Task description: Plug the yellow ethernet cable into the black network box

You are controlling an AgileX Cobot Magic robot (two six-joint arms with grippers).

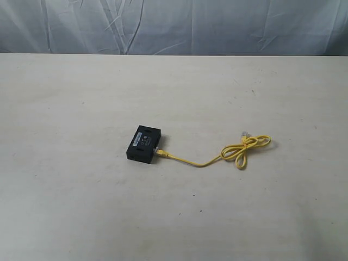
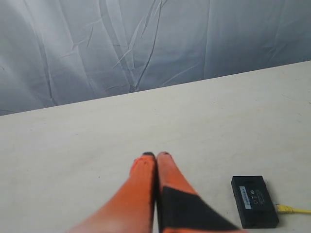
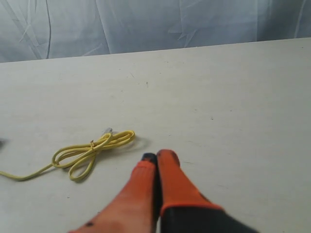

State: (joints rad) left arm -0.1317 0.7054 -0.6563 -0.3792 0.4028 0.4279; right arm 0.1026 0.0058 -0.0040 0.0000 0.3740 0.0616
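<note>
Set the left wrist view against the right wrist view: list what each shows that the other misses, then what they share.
Left wrist view only: the black network box lying flat, with one end of the yellow ethernet cable meeting its side, and the left gripper, shut and empty. Right wrist view only: the cable's looped bundle, the free clear plug at the bundle, and the right gripper, also shut and empty. Both: a stretch of the yellow cable, the pale table and the grey cloth backdrop.
</note>
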